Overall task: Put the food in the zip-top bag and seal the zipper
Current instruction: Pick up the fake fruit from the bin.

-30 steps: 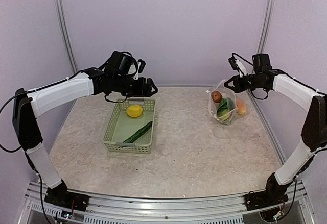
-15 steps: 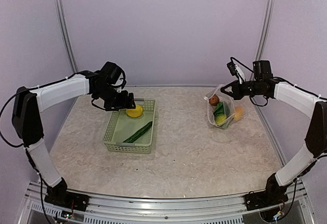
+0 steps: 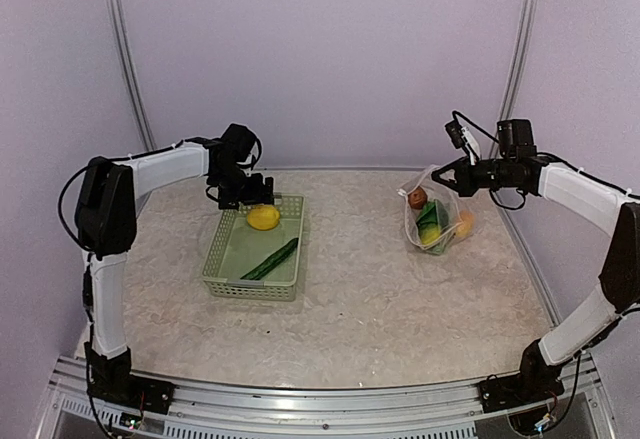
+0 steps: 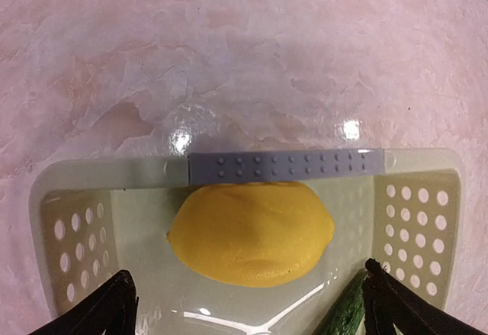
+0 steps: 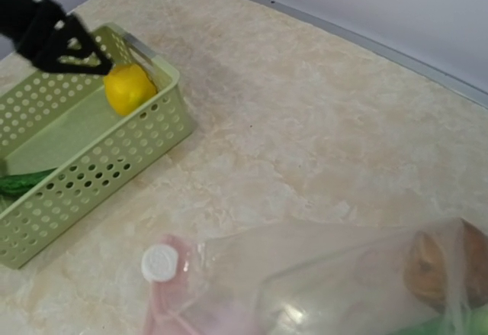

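Observation:
A yellow lemon (image 3: 263, 217) and a green cucumber piece (image 3: 270, 259) lie in the pale green basket (image 3: 222, 277). My left gripper (image 3: 252, 195) is open just above the lemon (image 4: 252, 232), with one black finger (image 4: 114, 304) on each side of it. The cucumber tip (image 4: 343, 314) shows by the right finger. My right gripper (image 3: 447, 177) is shut on the top edge of the clear zip-top bag (image 3: 432, 221) and holds it upright. The bag holds brown, green, yellow and orange pieces. In the right wrist view the bag (image 5: 343, 274) fills the bottom and my own fingers are hidden.
The basket (image 5: 76, 175) stands left of centre, its far rim (image 4: 114, 173) under my left gripper. A white round disc (image 5: 158, 263) sits on a pinkish strip at the bag's corner. Metal posts and purple walls close the back and sides.
My left gripper has swung back and down from higher up and further right to just over the lemon. My right gripper drew the bag slightly left, then held still.

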Robot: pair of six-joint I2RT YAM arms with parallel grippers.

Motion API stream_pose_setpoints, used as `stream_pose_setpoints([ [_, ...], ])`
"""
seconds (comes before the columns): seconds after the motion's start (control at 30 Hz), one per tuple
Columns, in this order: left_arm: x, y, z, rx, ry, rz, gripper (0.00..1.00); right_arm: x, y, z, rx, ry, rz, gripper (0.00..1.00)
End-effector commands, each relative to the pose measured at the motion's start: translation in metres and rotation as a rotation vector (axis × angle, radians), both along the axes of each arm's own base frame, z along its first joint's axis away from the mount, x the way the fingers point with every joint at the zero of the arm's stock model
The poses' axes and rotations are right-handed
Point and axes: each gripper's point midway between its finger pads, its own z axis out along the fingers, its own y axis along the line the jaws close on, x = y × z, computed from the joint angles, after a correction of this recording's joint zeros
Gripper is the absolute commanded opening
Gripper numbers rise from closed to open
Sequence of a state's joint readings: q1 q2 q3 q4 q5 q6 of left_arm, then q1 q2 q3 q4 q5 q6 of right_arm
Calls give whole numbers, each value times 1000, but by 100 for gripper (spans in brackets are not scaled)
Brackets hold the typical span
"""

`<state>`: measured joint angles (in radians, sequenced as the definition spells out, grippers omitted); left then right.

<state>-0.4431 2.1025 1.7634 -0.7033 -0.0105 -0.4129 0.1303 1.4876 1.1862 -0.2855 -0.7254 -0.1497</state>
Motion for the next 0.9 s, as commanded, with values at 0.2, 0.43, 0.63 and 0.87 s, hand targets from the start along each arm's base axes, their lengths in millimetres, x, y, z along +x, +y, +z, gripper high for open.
stream_pose_setpoints([
  [0.2, 38, 1, -31, 31, -17, -59, 99, -7, 4, 7, 12, -33, 31, 0],
  [0.43, 30, -18, -45, -12, 5, -156, 98, -6, 5, 2, 11, -19, 35, 0],
  [0.63, 12, -33, -55, 20, 38, -215, 97, -6, 5, 1, 9, -17, 36, 0],
  [0.87, -1, -33, -60, 66, 53, -216, 97, -6, 5, 0, 9, -16, 37, 0],
])
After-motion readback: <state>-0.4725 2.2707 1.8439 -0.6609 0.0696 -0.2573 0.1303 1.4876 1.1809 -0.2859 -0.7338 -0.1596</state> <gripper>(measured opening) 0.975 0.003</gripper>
